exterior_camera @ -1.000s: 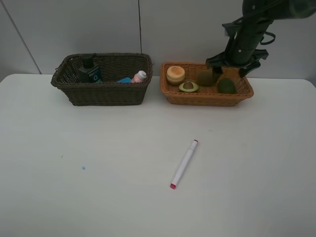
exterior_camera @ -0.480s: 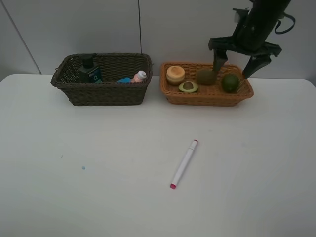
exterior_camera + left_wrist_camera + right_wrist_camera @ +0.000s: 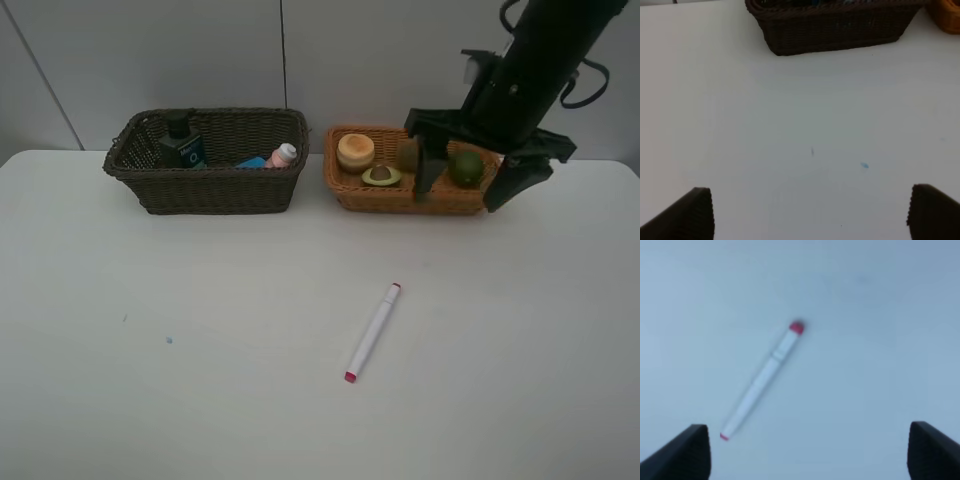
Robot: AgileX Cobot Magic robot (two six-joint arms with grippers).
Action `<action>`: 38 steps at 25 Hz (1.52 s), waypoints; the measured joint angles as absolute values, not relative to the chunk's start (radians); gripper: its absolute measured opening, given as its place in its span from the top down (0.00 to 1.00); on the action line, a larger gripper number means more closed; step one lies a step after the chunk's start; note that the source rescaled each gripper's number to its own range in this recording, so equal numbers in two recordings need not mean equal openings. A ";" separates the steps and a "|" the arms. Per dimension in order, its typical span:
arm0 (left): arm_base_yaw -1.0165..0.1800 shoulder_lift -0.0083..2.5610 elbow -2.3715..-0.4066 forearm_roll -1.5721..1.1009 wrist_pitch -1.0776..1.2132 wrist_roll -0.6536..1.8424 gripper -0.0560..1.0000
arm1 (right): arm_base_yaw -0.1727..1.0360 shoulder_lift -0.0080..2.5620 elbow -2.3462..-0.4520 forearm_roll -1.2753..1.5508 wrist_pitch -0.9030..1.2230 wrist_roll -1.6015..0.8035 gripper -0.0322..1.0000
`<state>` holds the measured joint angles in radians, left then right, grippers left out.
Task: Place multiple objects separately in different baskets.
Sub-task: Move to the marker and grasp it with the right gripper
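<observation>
The white-pink marker (image 3: pixel 373 332) lies on the white table, also in the right wrist view (image 3: pixel 761 380). The dark brown basket (image 3: pixel 208 187) holds the dark green pump bottle (image 3: pixel 182 143), pink bottle (image 3: pixel 283 155) and blue eraser (image 3: pixel 252 162). The orange-tan basket (image 3: pixel 412 196) holds the tan bread bun, avocado half (image 3: pixel 381 176), brown kiwi (image 3: pixel 409 154) and green lime (image 3: pixel 465 167). My right gripper (image 3: pixel 467 192) is open and empty in front of that basket, well above the marker. My left gripper (image 3: pixel 810 212) is open and empty over bare table.
The dark basket's front wall (image 3: pixel 832 31) shows in the left wrist view, with the orange basket's corner (image 3: pixel 947 14) beside it. Small blue specks (image 3: pixel 168 340) mark the table at front left. A grey wall stands behind the baskets.
My right gripper has left the orange-tan basket, risen, and moved forward in front of it with its fingers spread. The lime now lies in the basket.
</observation>
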<state>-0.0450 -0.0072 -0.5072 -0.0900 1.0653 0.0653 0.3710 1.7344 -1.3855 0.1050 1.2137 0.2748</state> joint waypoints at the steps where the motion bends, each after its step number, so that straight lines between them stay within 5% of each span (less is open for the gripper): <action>1: -0.045 -0.007 -0.507 -0.090 1.065 0.065 0.09 | 0.393 1.723 -1.336 0.106 1.214 0.290 0.02; 11: -0.045 -0.007 -0.507 -0.090 1.065 0.065 0.09 | 0.571 1.710 -1.046 0.121 0.921 0.499 0.02; 24: -0.045 -0.007 -0.507 -0.090 1.065 0.065 0.08 | 0.731 1.850 -1.040 0.132 0.779 0.681 0.02; 38: -0.045 -0.007 -0.507 -0.090 1.065 0.065 0.08 | 0.734 1.980 -1.040 0.048 0.687 0.696 0.02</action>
